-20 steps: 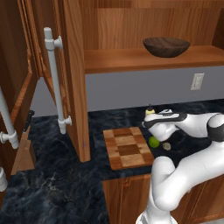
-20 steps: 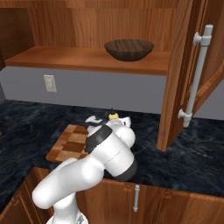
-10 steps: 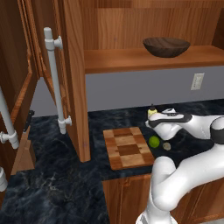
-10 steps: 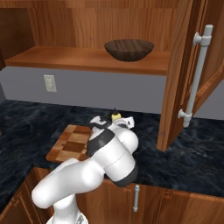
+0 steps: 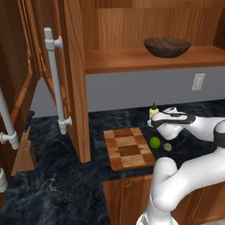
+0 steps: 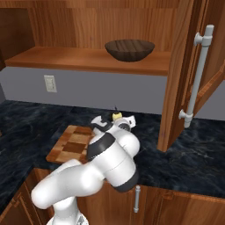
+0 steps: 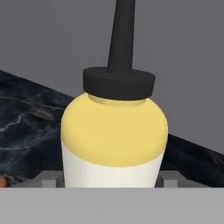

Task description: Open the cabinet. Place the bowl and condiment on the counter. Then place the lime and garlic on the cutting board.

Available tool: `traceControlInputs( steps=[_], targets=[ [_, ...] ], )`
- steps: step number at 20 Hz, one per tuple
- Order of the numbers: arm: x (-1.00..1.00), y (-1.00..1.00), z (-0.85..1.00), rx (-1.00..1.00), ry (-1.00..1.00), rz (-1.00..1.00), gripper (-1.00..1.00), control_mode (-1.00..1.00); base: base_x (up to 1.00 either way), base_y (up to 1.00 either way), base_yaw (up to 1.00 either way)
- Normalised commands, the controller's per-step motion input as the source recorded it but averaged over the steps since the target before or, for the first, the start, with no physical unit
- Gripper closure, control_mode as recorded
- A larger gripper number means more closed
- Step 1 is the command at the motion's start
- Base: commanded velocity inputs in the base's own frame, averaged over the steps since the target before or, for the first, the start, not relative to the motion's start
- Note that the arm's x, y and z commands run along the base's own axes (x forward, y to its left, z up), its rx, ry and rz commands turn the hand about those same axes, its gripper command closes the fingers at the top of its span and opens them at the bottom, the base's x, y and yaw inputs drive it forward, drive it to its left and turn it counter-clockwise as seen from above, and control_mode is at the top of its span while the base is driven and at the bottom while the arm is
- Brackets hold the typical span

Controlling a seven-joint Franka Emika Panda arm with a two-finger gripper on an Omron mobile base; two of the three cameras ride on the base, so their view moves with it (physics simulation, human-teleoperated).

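Hand view showed the small yellow condiment bottle with dark pointed cap (image 7: pixel 114 131) held between the gripper (image 5: pixel 154 119) jaws.
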Motion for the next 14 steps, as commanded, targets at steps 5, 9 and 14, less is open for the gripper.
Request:
traceControlInputs(
  steps=[5,9,14],
  targets=[
    [-0.19,0.0,0.53,0.0,0.0,0.0,-1.0,-1.0,0.0,0.0,0.0],
    [-0.11,0.01,0.45,0.0,0.06,0.0,-1.0,-1.0,0.0,0.0,0.0],
    [-0.31,0.0,0.8,0.0,0.07,0.0,-1.0,-1.0,0.0,0.0,0.0]
  ],
)
